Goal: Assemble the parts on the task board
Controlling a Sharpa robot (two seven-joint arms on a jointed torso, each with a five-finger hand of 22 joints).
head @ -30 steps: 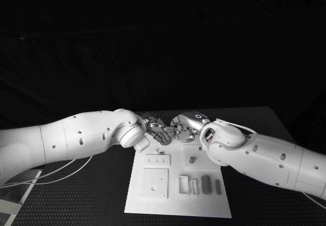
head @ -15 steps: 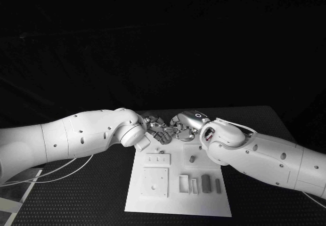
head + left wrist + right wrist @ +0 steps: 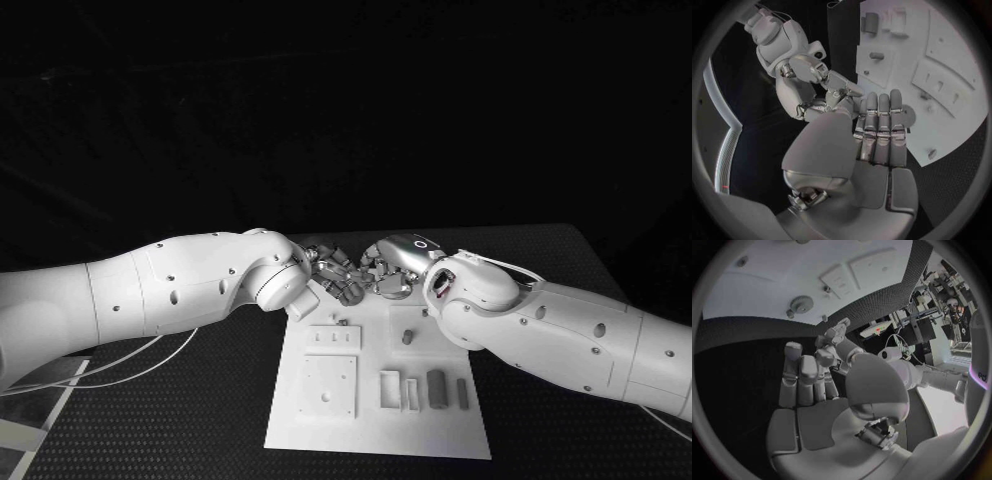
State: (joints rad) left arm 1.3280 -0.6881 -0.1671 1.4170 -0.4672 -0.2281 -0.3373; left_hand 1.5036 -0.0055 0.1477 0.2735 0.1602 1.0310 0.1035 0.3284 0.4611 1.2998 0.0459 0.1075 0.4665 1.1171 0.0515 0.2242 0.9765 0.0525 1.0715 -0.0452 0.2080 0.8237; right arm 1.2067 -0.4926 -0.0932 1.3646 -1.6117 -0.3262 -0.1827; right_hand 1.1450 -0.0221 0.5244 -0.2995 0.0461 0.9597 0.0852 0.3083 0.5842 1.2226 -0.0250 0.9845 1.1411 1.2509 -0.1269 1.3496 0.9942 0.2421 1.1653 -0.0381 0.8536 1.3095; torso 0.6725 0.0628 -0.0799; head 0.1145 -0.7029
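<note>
Both hands meet over the far edge of the task board (image 3: 378, 420), fingertips almost touching: the left hand (image 3: 335, 277) from the board's left far corner, the right hand (image 3: 392, 272) just beside it. In the wrist views the left hand's fingers (image 3: 879, 125) lie straight and side by side, and the right hand's fingers (image 3: 804, 372) are extended too; I see no part gripped by either, though what sits between the meeting fingertips is hidden.

The parts lie nearer the robot than both hands. A small grey peg (image 3: 408, 338) sits just in front of the hands on the board's right half, closest to the right hand. Near the board's front edge a dark grey block (image 3: 437, 389) and a slim bar (image 3: 463, 393) lie with long axes running front to back, beside a white slot frame (image 3: 391, 390). Judging by this, reaching them means pulling a hand back toward the robot.
</note>
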